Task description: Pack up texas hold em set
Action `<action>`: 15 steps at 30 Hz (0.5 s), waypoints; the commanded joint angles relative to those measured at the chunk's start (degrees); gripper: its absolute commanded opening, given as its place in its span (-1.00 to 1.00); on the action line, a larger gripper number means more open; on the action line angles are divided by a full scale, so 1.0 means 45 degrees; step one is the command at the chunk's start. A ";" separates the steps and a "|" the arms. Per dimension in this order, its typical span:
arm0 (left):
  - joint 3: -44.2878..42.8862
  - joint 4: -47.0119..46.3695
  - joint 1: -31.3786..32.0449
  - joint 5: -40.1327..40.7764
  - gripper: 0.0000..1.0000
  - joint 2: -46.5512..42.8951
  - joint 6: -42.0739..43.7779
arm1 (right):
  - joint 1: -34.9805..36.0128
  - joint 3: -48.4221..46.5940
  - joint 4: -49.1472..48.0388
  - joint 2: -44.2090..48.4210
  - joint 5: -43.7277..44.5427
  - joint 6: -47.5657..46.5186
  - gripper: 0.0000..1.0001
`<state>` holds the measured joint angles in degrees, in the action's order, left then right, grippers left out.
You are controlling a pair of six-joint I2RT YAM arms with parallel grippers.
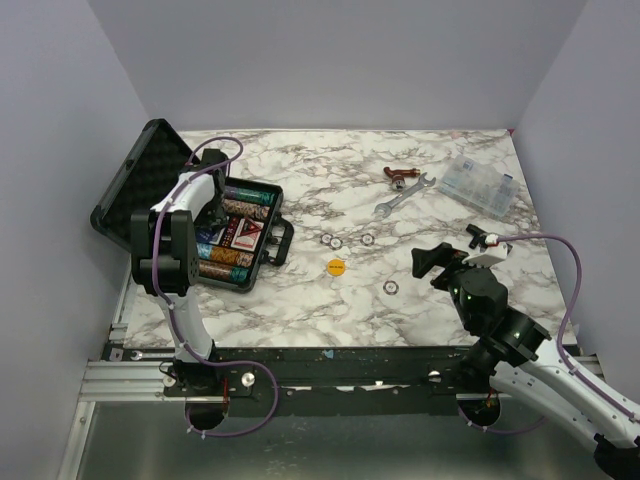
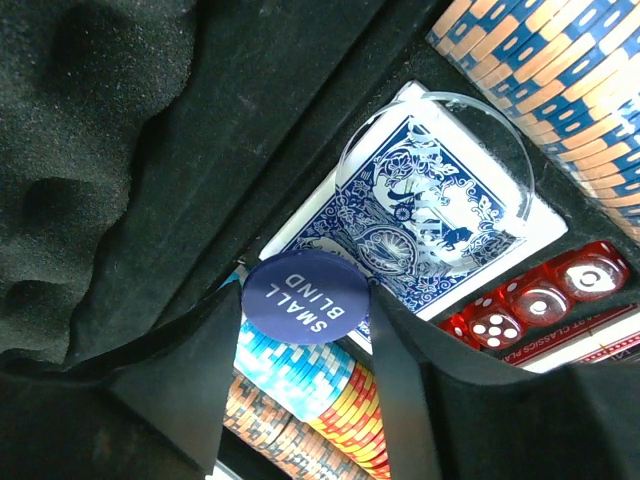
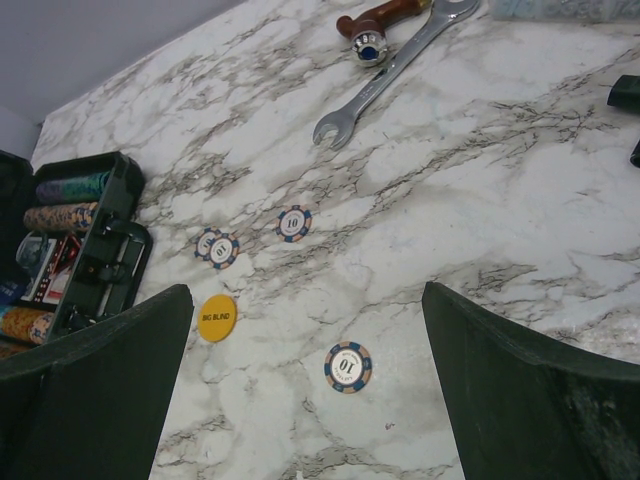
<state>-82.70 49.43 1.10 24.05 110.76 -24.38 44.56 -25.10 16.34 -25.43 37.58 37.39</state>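
Blue SMALL BLIND disc (image 2: 305, 297) is pinched in my left gripper (image 2: 305, 300), over the blue deck (image 2: 415, 205) inside the black case (image 1: 135, 195) at the worktop's (image 1: 300, 310) left edge. My right gripper (image 3: 305, 300) gapes empty above loose chips (image 3: 347, 366).

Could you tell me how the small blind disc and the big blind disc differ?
The small blind disc is dark blue; the big blind disc is yellow. The former is pinched by the left gripper over the case; the latter lies on the table. Both are round and lettered.
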 commanded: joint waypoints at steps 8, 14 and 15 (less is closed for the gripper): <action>-0.0317 0.0250 -0.0128 -0.0525 0.33 -0.0165 0.0377 | -0.0018 0.0078 -0.0237 -0.0041 -0.0161 -0.0149 1.00; -0.0600 0.0202 0.0231 -0.0513 0.32 -0.1074 0.0858 | -0.0018 0.0066 -0.0288 -0.0201 -0.0146 -0.0156 1.00; -0.0624 0.0106 0.0445 -0.0612 0.32 -0.1347 0.1082 | -0.0031 0.0051 -0.0289 -0.0229 -0.0147 -0.0163 1.00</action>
<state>-83.13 50.00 1.10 23.09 110.13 -22.22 44.53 -25.10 16.29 -25.87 37.36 37.39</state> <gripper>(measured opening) 0.659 0.998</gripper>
